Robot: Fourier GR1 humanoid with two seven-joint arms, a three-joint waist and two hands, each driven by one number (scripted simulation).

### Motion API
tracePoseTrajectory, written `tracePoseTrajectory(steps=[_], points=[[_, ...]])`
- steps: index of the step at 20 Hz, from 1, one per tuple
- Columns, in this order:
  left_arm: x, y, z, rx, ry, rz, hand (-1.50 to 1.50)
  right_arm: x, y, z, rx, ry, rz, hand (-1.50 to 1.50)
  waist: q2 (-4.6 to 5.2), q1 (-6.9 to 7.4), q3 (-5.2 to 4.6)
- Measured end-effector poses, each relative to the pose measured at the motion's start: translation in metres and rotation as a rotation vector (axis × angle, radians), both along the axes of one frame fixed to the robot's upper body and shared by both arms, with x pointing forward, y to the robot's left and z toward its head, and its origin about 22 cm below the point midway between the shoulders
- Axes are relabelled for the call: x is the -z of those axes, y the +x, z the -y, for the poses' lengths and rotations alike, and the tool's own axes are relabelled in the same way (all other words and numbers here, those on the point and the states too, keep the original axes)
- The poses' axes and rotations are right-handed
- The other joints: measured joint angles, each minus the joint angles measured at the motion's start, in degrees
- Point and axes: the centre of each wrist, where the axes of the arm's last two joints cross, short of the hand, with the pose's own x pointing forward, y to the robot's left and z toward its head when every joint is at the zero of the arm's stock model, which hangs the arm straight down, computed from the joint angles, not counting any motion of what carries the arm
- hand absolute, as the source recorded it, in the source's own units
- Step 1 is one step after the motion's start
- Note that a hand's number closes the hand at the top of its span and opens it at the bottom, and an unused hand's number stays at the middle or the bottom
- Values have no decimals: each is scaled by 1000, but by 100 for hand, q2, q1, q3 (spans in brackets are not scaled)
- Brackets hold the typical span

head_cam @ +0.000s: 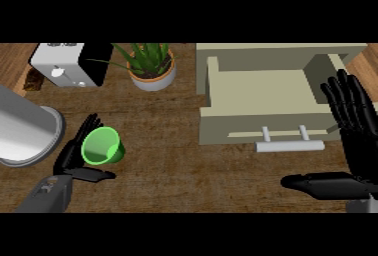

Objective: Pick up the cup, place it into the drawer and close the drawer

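In the head view, the only 1 given, the green cup sits at the left of the wooden counter, its mouth tipped up and to the left. The left hand is set against it: the fingers run almost straight along the cup's left wall and past its rim, and the thumb sticks out under its base. The cup lies in the fork between them, but the hand looks spread rather than wrapped round it. I judge the pick-up is the step in hand and the cup is not yet lifted.

To do it well, the fingers should curl round the wall while the thumb comes up on the opposite side, so the cup is pinched across its body and not by the thin rim. It should then rise straight up before it travels right.

The drawer stands pulled out at the upper right, its beige tray bare inside. The front panel faces the robot, and a pale bar handle on 2 posts sticks out from it. The cup must clear that front wall from above.

The right hand rests flat and spread at the right edge, just beside the drawer's right side. It is well placed to push the front shut later.

A large grey pot stands close on the cup's left and could crowd the forearm. A potted plant and a white toaster stand further back, off the likely path.
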Motion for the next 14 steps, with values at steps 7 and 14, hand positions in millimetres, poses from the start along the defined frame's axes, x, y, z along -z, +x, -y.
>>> tracePoseTrajectory(steps=[7, 14], points=[[0, 7, 13, 46, -60, 4, -150, 1, 4, -2, -5, -3, -2, -150, 2, 8, -2], [-2, 17, 30, 106, -146, 1, 150, 1, 5, -6, -21, 4, -11, -150, 5, -12, -4]])
